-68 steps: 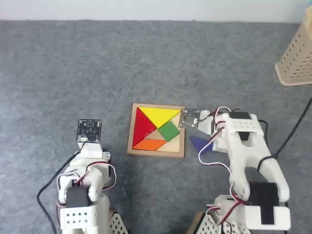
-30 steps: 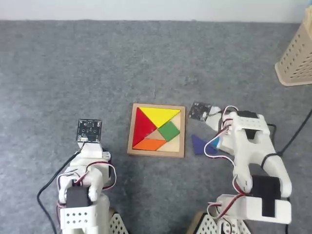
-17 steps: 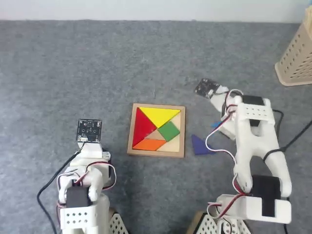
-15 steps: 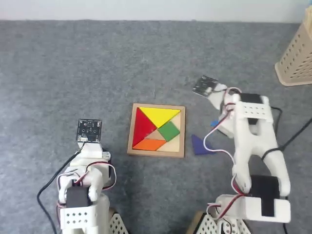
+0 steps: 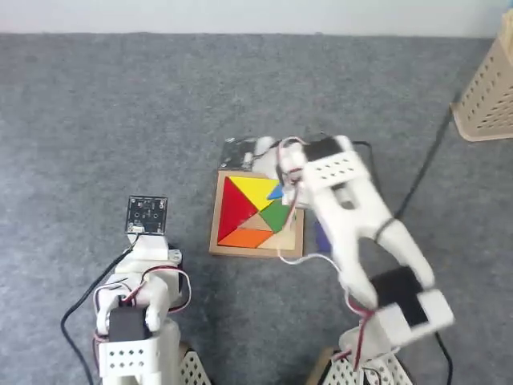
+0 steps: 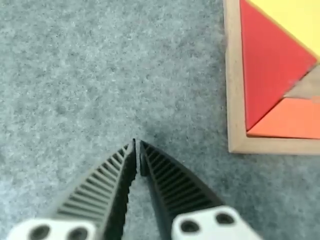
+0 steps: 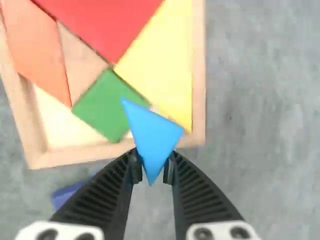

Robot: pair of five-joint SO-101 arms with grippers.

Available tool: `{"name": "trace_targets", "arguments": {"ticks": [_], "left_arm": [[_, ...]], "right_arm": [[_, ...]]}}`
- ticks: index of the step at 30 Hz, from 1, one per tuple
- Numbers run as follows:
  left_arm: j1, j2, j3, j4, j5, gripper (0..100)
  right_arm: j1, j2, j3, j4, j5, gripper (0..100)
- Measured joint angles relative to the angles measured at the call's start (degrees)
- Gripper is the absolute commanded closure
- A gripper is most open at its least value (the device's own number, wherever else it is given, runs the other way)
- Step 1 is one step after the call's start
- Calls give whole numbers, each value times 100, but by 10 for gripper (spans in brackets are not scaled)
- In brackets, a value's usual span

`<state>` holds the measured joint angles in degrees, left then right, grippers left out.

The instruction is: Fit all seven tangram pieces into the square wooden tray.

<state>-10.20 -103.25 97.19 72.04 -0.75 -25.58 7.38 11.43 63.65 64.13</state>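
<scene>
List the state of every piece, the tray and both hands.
wooden tray: partly filled.
red triangle: seated in tray.
yellow triangle: seated.
green square: seated.
orange piece: seated.
blue triangle: gripped, over the tray, not seated.
dark blue triangle: loose on carpet beside tray.
right hand: shut on blue triangle.
left hand: shut, empty.

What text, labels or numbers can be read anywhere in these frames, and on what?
No readable text in any view.
wooden tray: plain wood, no print.
yellow triangle: plain colour, no marks.
blue triangle held in the right gripper: plain.
dark square board on the left arm's wrist: any marks are too small to read.
</scene>
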Motion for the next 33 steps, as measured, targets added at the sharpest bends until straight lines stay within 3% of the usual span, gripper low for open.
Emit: {"name": "trace_targets", "arguments": {"ticks": [9, 16, 22, 26, 33], "left_arm": [[9, 0, 0, 0, 0, 988], [0, 0, 0, 0, 0, 988], [0, 0, 0, 0, 0, 988], [0, 0, 0, 0, 0, 988], [0, 0, 0, 0, 0, 988]], "right_arm": [[26, 993, -651, 0, 2435, 961], [26, 993, -712, 360, 2541, 791], [44, 993, -870, 440, 2488, 866], [79, 993, -1433, 413, 1301, 998], [404, 993, -2215, 1204, -2198, 992]]}}
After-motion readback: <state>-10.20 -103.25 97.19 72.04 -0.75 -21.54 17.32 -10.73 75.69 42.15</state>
